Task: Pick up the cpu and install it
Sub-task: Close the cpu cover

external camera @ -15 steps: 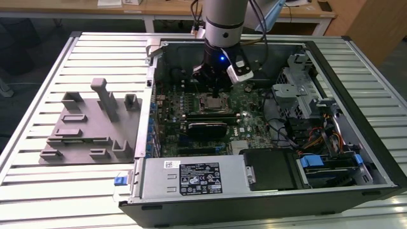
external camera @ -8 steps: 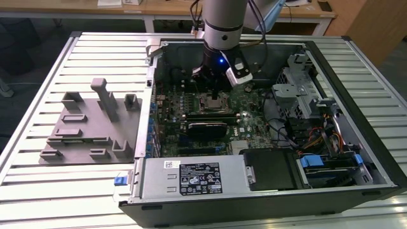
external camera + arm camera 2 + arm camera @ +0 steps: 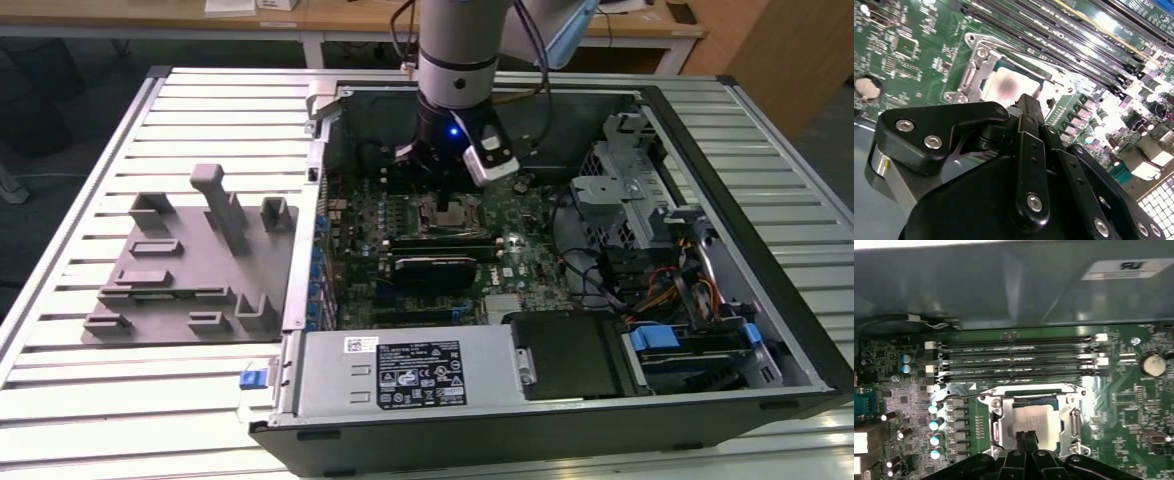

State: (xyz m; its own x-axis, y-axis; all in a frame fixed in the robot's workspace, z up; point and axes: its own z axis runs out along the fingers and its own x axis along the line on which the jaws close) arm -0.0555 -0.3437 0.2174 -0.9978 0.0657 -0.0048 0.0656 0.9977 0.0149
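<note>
Cpu (image 3: 1036,417) lying inside socket frame (image 3: 1072,420), silvery top up, metal bracket around it. Gripper (image 3: 1026,436) directly above socket, tips at cpu's edge. I read the fingers as pressed together with nothing pinched between them. Contact with cpu unclear from here. Memory slots (image 3: 1014,357) just beside socket. Exterior view: arm (image 3: 458,50) upright over socket, inside open computer case (image 3: 747,140).

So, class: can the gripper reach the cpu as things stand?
Probably yes. The gripper hangs right over the cpu, with nothing between them. The socket frame hugs the cpu's edges, though, so a side grip looks doubtful.
</note>
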